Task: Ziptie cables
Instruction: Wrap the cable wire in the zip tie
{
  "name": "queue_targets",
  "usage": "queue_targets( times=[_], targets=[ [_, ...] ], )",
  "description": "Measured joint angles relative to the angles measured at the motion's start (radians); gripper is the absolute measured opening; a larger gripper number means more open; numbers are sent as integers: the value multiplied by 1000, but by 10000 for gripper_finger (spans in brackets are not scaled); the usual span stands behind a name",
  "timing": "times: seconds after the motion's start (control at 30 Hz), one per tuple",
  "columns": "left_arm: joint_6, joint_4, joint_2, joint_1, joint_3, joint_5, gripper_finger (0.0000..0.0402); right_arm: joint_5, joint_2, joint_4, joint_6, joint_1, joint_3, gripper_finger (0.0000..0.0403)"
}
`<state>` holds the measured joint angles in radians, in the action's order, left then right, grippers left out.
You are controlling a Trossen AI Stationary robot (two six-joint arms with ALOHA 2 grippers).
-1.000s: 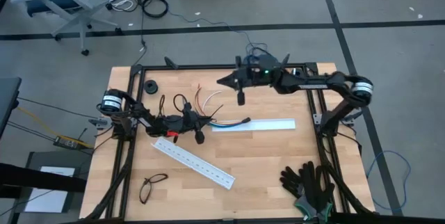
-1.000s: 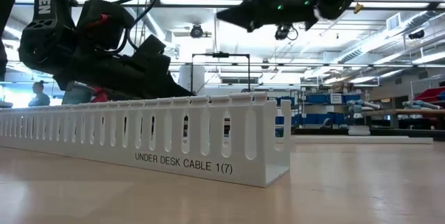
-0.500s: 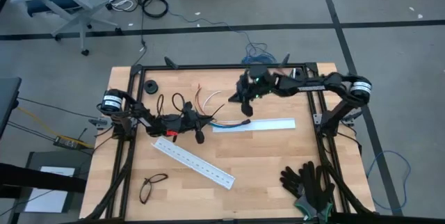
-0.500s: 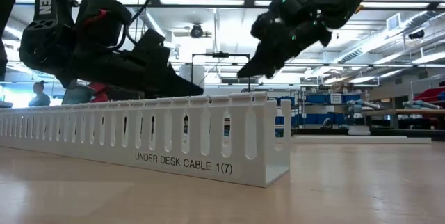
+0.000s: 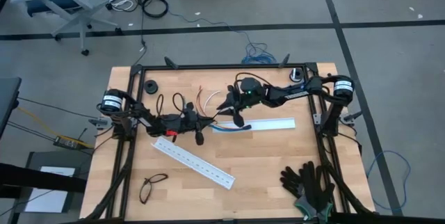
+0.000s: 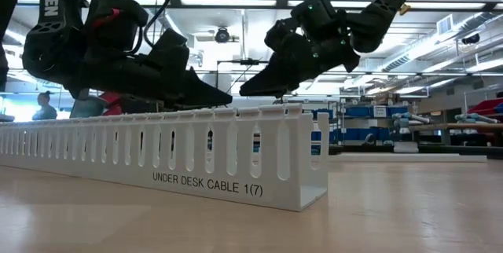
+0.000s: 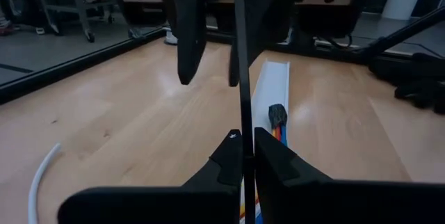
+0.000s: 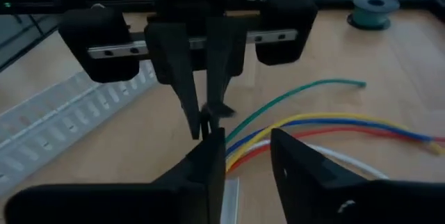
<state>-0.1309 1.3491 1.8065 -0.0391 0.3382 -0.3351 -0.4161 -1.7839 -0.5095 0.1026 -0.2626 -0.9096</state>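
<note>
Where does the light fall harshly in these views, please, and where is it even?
Low view: bright ceiling lights backlight both arms, so the left gripper and right gripper show as dark silhouettes. High view: even light on the table, only faint shadows. Right wrist view: a soft sheen on the wood.

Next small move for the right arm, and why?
Probably ease the right gripper forward and close on the thin black strip that the shut left gripper holds upright. Its fingers stand apart just short of it, above the cables.

Both arms above white rail (image 6: 196, 159)
</note>
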Motion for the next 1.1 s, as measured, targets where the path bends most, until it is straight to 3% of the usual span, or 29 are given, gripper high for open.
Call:
queue_targets(
  times=[0.43, 0.6, 0.73, 1.1],
  targets=[
    [19, -4, 0, 13, 23, 8, 1, -26, -61, -69, 5, 35, -29, 92],
    [22, -34, 0, 13, 35, 11, 1, -23, -74, -107, 5, 34, -35, 66],
    [21, -40, 0, 14, 34, 8, 1, -16, -74, -101, 13, 32, -35, 11],
    [22, -35, -1, 14, 34, 3, 1, 14, -71, -145, 31, 31, -34, 1]
  ],
)
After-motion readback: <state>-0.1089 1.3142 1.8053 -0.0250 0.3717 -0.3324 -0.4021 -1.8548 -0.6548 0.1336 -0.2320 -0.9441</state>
